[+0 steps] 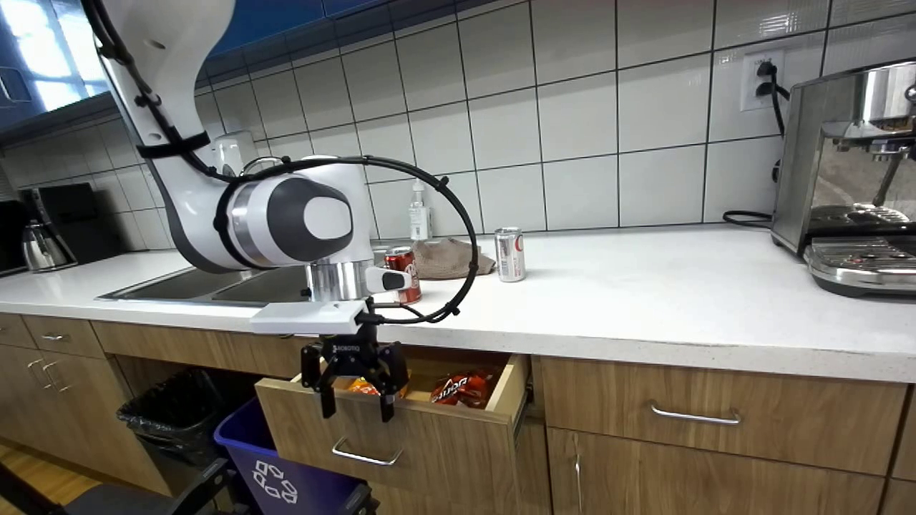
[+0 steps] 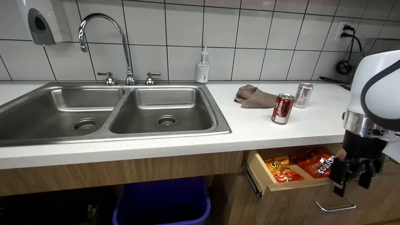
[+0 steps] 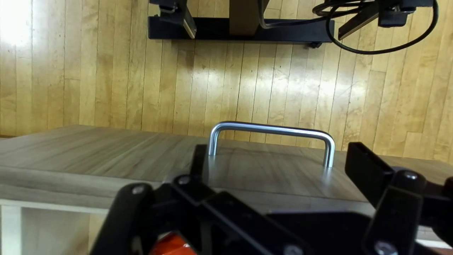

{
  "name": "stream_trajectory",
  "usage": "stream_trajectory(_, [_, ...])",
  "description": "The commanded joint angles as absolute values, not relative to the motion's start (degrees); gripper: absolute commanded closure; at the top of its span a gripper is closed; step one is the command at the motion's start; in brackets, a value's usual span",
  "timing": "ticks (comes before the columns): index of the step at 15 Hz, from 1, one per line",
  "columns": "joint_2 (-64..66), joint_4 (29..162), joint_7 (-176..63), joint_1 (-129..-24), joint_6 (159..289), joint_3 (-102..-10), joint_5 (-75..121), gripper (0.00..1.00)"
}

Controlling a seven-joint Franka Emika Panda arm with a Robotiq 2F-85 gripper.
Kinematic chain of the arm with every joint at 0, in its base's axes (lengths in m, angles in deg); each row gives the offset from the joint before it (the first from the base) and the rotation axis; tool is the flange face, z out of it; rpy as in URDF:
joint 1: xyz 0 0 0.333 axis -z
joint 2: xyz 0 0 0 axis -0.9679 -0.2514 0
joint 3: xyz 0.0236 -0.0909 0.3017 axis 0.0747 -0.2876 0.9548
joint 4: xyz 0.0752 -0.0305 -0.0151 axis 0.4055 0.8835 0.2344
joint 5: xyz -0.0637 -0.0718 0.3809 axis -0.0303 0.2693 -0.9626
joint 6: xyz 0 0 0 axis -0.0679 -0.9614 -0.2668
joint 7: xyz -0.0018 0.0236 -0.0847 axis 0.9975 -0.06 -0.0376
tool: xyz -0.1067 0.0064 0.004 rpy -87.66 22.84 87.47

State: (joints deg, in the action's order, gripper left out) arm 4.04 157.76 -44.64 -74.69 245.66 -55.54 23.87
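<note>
My gripper (image 1: 358, 410) is open and empty, pointing down at the front of an open wooden drawer (image 1: 451, 450). In the wrist view its fingers (image 3: 278, 154) stand wide apart, with the silver drawer handle (image 3: 270, 128) showing between and beyond them. The handle also shows below the fingertips in both exterior views (image 1: 365, 458) (image 2: 337, 208). I see no contact with it. Inside the drawer lie an orange Cheetos bag (image 2: 282, 170) and a red bag (image 2: 315, 164). The gripper partly hides the orange bag in an exterior view (image 1: 363, 387).
On the white counter (image 1: 644, 286) stand a red can (image 2: 282, 109), a silver can (image 2: 303, 95) and a brown cloth (image 2: 256, 97). A double sink (image 2: 175, 134) lies beside them. A coffee machine (image 1: 801, 157) stands on the counter. A blue recycling bin (image 1: 275, 472) is beside the drawer.
</note>
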Motion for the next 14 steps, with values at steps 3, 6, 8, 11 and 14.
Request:
stream_trajectory(3, [1.63, 154.39, -45.74, -74.08, 247.01, -55.90, 25.02, 0.00])
stream_trajectory(6, [0.77, 153.35, -45.97, -74.04, 247.55, -55.99, 24.81, 0.00])
stream_trajectory(8, [0.27, 152.64, -47.01, -74.50, 247.87, -56.45, 25.52, 0.00])
stream_trajectory(11, [-0.71, 151.34, -48.05, -74.73, 247.99, -56.66, 25.77, 0.00])
stream_trajectory(14, [-2.31, 149.24, -48.61, -74.72, 248.37, -56.88, 25.91, 0.00])
